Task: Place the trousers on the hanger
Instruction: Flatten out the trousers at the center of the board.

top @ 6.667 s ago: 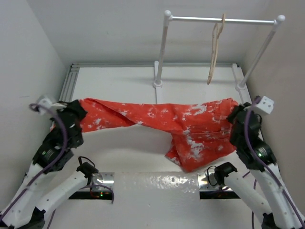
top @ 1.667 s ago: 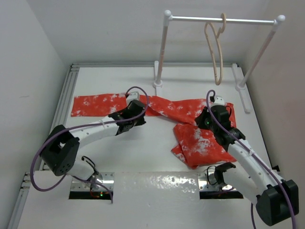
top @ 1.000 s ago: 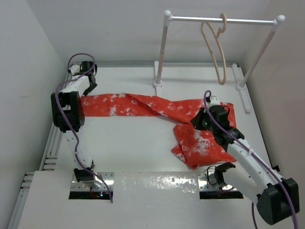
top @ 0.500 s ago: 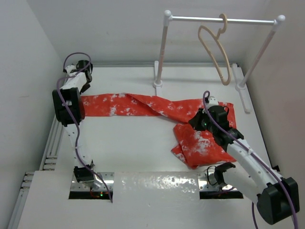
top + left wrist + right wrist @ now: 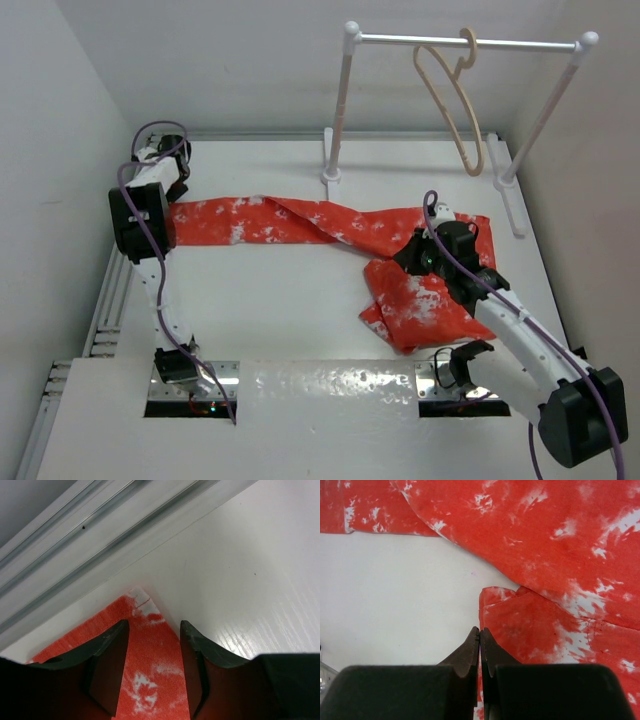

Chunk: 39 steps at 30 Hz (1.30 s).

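The red-orange trousers [image 5: 330, 225] lie flat across the table, one leg stretched left and the waist part folded into a heap at the right. The pale wooden hanger [image 5: 450, 95] hangs by its hook from the white rail. My left gripper [image 5: 172, 183] is at the leg's far left end. In the left wrist view it is open [image 5: 152, 625], its fingers astride the cuff corner of the trousers [image 5: 150, 670]. My right gripper [image 5: 415, 262] is shut [image 5: 480, 629], its tips at the left edge of the folded trousers [image 5: 545, 530], with no fabric seen pinched between them.
The white rail [image 5: 465, 42] stands on two posts at the back right. An aluminium track [image 5: 100, 530] runs along the table's left edge, close to my left gripper. White walls close in on both sides.
My left gripper has moved a long way, down to the cuff end of the leg. The hanger has turned on the rail. The right arm has moved down and to the left.
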Each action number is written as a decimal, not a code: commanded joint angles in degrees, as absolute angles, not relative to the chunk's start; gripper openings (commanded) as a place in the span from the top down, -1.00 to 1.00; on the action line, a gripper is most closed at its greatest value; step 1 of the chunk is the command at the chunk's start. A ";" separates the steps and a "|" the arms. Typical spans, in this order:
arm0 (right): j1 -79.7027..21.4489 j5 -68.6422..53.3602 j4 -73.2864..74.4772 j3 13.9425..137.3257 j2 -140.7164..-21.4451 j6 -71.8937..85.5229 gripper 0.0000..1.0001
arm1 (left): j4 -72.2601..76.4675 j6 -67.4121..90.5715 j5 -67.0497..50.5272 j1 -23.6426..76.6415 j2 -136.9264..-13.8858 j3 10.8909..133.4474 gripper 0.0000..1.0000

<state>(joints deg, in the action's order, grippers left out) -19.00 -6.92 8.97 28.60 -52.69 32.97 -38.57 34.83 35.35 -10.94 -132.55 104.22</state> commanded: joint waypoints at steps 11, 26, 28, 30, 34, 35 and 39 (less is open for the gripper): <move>-19.51 -8.09 5.98 28.30 -52.65 32.52 1.00 | -35.15 34.10 34.01 -11.60 -133.85 103.01 0.19; -19.51 -3.87 6.68 28.48 -53.35 32.96 1.00 | -36.48 33.57 32.53 -11.78 -130.61 101.78 1.00; -19.51 -3.78 6.59 28.39 -53.44 33.05 1.00 | -35.17 33.57 29.47 -11.60 -128.51 102.13 1.00; -19.51 -3.87 6.24 28.30 -53.61 33.13 1.00 | -32.97 34.10 26.03 -10.99 -125.88 102.83 1.00; -19.51 -3.87 6.24 28.48 -54.23 33.13 1.00 | -32.51 35.68 17.51 -8.79 -122.70 110.45 1.00; -19.60 -3.87 6.24 28.56 -54.32 33.05 1.00 | -32.87 35.86 16.10 -7.83 -122.17 115.35 1.00; -19.42 -3.87 6.24 28.48 -53.97 32.96 1.00 | -26.42 36.56 12.75 -7.12 -111.56 115.51 1.00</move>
<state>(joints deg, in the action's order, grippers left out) -19.00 -4.47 8.58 28.45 -54.24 32.99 -34.09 35.31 17.54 -8.36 -125.40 113.12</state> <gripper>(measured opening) 0.002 0.007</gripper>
